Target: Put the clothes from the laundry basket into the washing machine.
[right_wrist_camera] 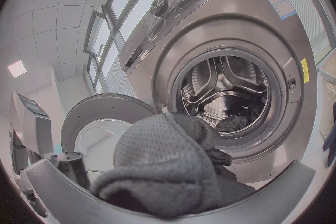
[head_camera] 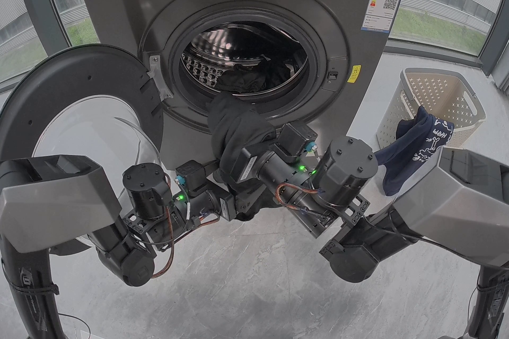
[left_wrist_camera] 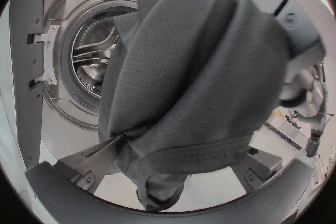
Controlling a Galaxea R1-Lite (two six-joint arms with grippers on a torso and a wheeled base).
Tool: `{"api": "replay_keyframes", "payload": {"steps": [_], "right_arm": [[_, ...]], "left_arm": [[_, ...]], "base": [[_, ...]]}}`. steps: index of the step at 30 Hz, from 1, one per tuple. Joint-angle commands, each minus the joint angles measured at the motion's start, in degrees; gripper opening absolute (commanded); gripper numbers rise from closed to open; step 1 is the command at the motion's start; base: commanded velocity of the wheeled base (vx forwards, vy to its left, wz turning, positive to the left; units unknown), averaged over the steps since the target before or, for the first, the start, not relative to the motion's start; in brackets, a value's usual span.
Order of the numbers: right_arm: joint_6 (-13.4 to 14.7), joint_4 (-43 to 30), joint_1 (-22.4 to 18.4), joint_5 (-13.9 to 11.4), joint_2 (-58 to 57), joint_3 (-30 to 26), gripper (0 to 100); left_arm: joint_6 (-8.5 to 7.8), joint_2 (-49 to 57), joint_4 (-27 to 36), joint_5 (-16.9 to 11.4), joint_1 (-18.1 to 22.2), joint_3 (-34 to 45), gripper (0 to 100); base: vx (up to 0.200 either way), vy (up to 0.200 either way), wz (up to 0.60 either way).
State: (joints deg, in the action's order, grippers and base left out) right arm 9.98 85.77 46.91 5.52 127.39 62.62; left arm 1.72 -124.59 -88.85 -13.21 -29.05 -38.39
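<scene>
Garment (head_camera: 233, 128), dark grey, drapes over left gripper (head_camera: 238, 205) and right gripper (head_camera: 236, 162), its long axis rising toward the washing machine (head_camera: 339, 33) opening; the right one grips it; whether the left does, I cannot tell.

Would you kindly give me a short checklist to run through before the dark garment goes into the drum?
1. Door open: ok; the door is swung wide to the robot's left.
2. Entry free: ok; the drum opening is unblocked, and dark clothes lie low inside.
3. Garment height: not ok; most of the dark garment hangs below the opening's lower rim.
4. Grasp secure: cannot tell; the right gripper holds the cloth, but the cloth hides how firmly.
5. Basket emptied: not ok; a navy garment hangs over the laundry basket rim.
</scene>
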Motion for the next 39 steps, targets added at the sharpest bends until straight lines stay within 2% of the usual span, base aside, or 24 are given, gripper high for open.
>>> {"api": "replay_keyframes", "payload": {"steps": [1, 9, 10, 14, 19, 22, 23, 25, 27, 30, 31, 35, 37, 39], "right_arm": [[0.04, 0.01, 0.82, 0.19, -0.13, -0.22, 0], [0.21, 0.1, 0.9, 0.28, -0.21, -0.57, 0], [0.21, 0.1, 0.9, 0.19, -0.13, -0.57, 0], [0.47, 0.1, 0.82, 0.28, -0.13, -0.75, 0], [0.65, 0.71, -0.33, 0.37, -0.57, -3.3, 0], [1.18, 0.71, -2.35, 0.54, -1.44, -5.32, 0], [1.79, 0.8, -4.19, 1.51, -1.44, -6.02, 0], [2.14, 0.8, -5.16, 1.77, -1.27, -6.2, 0], [2.14, 0.8, -6.74, 1.86, -0.92, -7.69, 0], [2.32, 0.98, -6.92, 1.86, -0.57, -8.04, 0], [2.5, 0.98, -6.83, 1.86, -0.48, -8.22, 100], [2.5, 0.89, -5.95, 1.77, -0.92, -8.92, 100], [1.71, 0.8, -5.86, 1.16, -1.71, -12.26, 100], [0.04, 0.62, -5.78, 0.19, -4.7, -18.15, 100]], "left_arm": [[0.13, -2.94, -0.01, 1.0, 1.45, -3.71, 100], [0.21, -6.28, -0.01, 1.7, 2.33, -6.52, 100], [0.21, -6.37, -0.01, 1.96, 2.33, -6.61, 0], [0.83, -6.46, -0.01, 3.55, 2.42, -8.55, 0], [2.85, -5.67, -0.19, 6.89, 3.74, -10.65, 0], [3.12, -4.88, -0.19, 6.97, 4.18, -10.3, 0], [3.2, -3.73, -0.19, 6.89, 4.27, -9.95, 0], [3.47, -3.12, -0.19, 6.89, 4.27, -9.6, 0], [4.79, -1.71, -0.19, 6.89, 3.83, -9.25, 0], [5.31, -0.74, -0.19, 6.89, 3.65, -9.16, 0], [5.4, -0.39, -0.19, 6.89, 3.65, -8.98, 0], [5.4, 1.19, -0.19, 6.89, 3.65, -6.96, 0], [5.14, 2.51, -0.36, 7.06, 3.47, -4.24, 0], [5.49, 7.61, -0.36, 6.62, 2.16, 2.18, 0]], "base": [[0.0, 0.0, 0.0], [0.0, 0.0, 0.0], [0.0, 0.0, 0.0], [0.0, 0.0, 0.0], [0.0, 0.0, 0.0], [0.0, 0.0, 0.0], [0.0, 0.0, 0.0], [0.0, 0.0, 0.0], [0.0, 0.0, 0.0], [0.0, 0.0, 0.0], [0.0, 0.0, 0.0], [0.0, 0.0, 0.0], [0.0, 0.0, 0.0], [0.0, 0.0, 0.0]]}}
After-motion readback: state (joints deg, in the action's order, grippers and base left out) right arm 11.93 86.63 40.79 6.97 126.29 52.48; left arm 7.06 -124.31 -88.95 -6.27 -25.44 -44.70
